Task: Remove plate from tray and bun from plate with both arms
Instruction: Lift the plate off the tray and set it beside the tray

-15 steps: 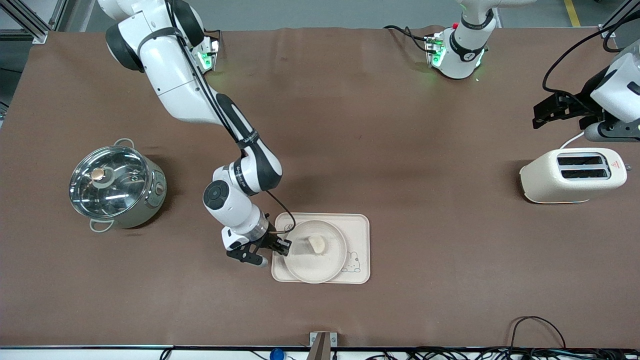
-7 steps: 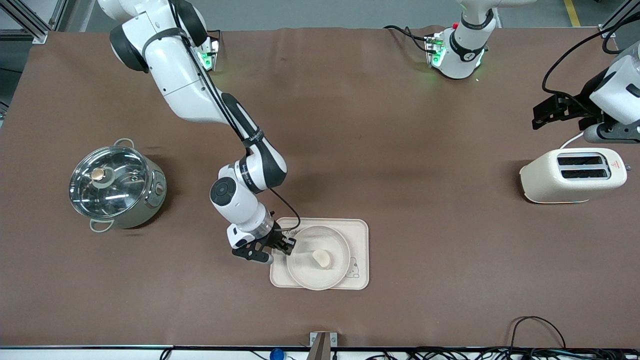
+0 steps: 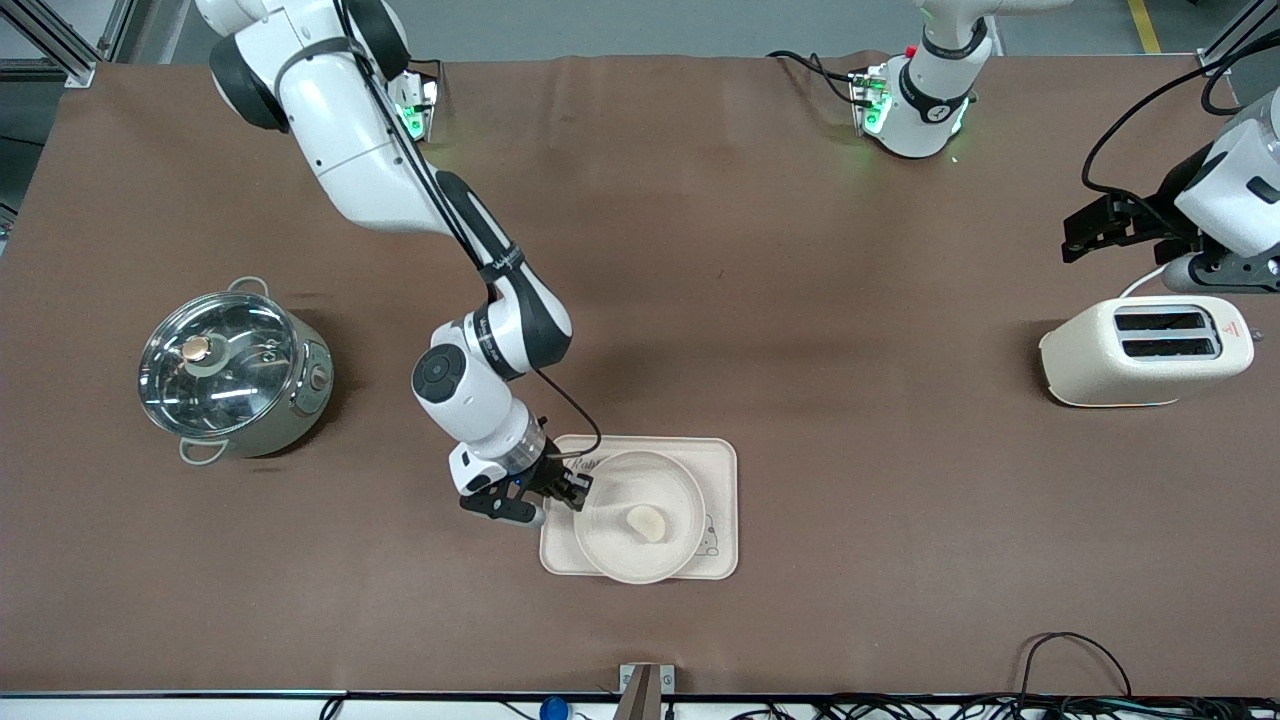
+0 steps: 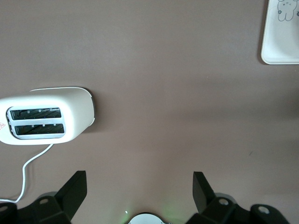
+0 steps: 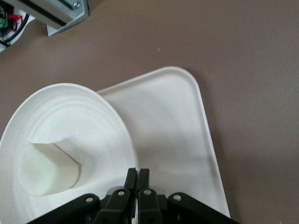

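Right gripper is clamping the rim of the plate at the edge facing the right arm's end of the tabletop. In the right wrist view its fingers are closed almost together, pinching the plate rim between them. The plate appears to be riding slightly lifted over the tray, though contact underneath is hard to judge.

The tray is lying near the middle of the tabletop's edge closest to the front camera. The plate is covering most of it and overlapping its camera-side border. The rabbit drawing is showing partly beside the plate rim, toward the left arm's end.

The bun is sitting in the plate, roughly at its centre. In the right wrist view it is showing as a pale lump on the dish floor.

Left gripper is waiting above the tabletop near the left arm's end, just over the area beside the toaster. Its fingers are spread wide and holding nothing.

A lidded steel pot is standing near the right arm's end of the tabletop, well apart from the tray.
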